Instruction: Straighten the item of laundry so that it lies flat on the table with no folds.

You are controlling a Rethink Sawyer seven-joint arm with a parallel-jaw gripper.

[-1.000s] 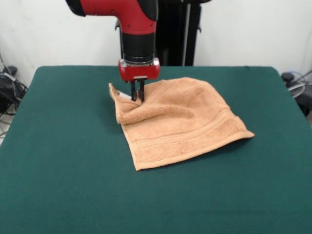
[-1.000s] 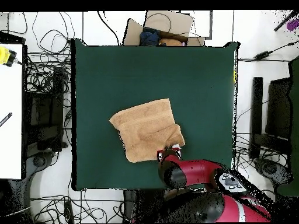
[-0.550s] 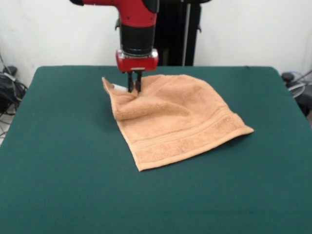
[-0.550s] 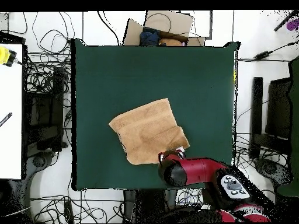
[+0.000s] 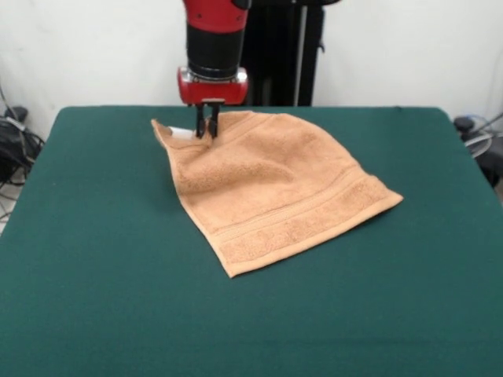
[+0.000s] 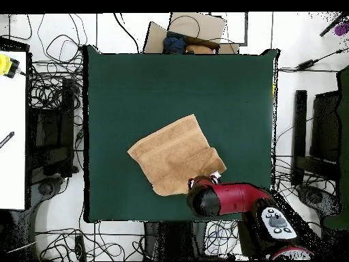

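The item of laundry is a tan-orange towel spread over the middle of the dark green table, with a woven border band along its near edge. Its far left corner is pinched and slightly lifted by my gripper, which is shut on it, and a white label shows beside the fingers. From above, the towel lies tilted, and the red arm covers the gripper at the towel's lower right corner.
Cables and equipment ring the table on the floor. A cardboard box sits beyond the table's upper edge. A white bench stands at the left.
My gripper has pulled the held towel corner toward the table's far left side in the front view. The folded-over flap has opened out and the towel now lies flatter.
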